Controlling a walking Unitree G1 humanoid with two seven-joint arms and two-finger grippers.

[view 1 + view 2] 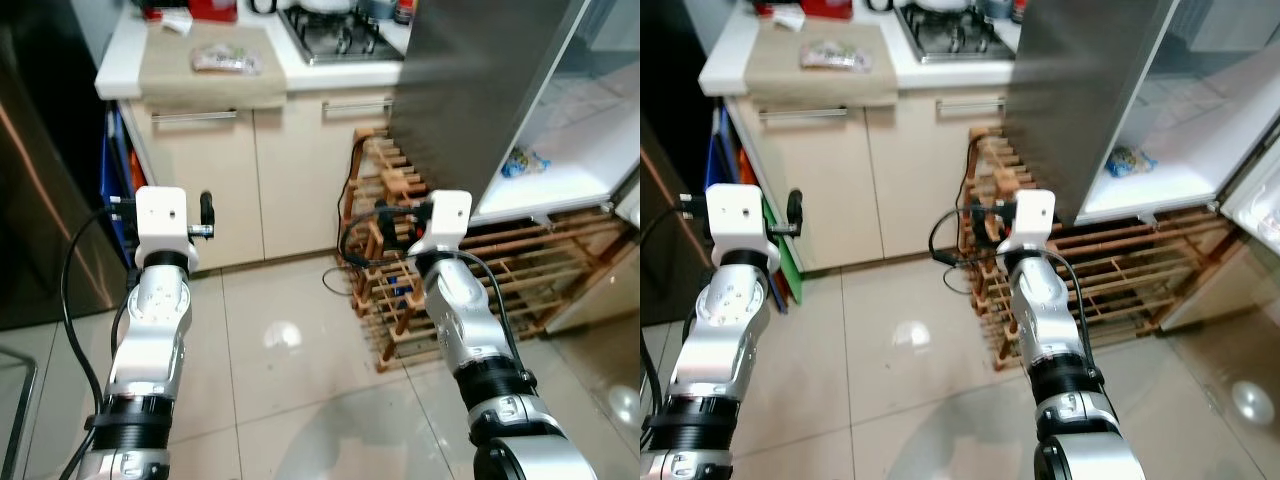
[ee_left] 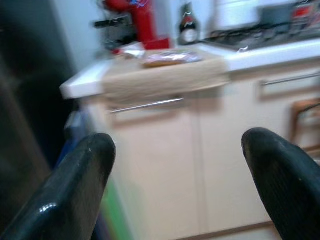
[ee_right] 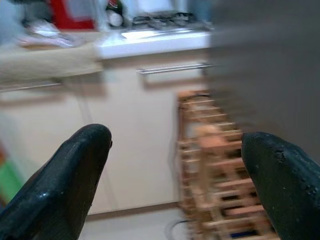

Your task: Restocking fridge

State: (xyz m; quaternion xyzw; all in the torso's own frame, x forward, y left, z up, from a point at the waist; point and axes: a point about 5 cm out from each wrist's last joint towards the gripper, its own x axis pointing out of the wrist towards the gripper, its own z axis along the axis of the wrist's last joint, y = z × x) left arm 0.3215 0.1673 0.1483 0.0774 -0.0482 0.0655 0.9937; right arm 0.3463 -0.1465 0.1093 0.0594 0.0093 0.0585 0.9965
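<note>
The left gripper (image 2: 177,165) is spread wide with nothing between its two black fingers (image 2: 75,192), held up over the tiled floor (image 1: 280,340) and pointing at the cream cabinet doors (image 1: 255,160) below the counter. The right gripper (image 3: 175,175) is just as wide apart and just as empty, its fingers (image 3: 65,182) aimed at the same cabinet front and at the wooden rack (image 1: 500,270) that stands on the floor beside the cabinets. Both silver arms reach forward from the bottom of the head views, the left one near a dark appliance front (image 1: 40,160) and a blue and green object (image 1: 785,270) propped against the end of the cabinet, the right one directly in front of the rack. Above the cabinets, a beige cloth (image 1: 205,65) drapes over the edge of the white counter (image 1: 120,60), and a clear packet of food (image 1: 227,61) lies on top of it, well away from both grippers. Behind it on the counter stand a red appliance (image 2: 142,22) and a dark bottle (image 2: 187,27), with a gas hob (image 1: 335,35) further along. To the right, the fridge door (image 1: 470,90) stands open, its grey face angled toward the robot, and a small blue and yellow packet (image 1: 522,162) sits on the white shelf (image 1: 580,160) inside the fridge, above the rack.
</note>
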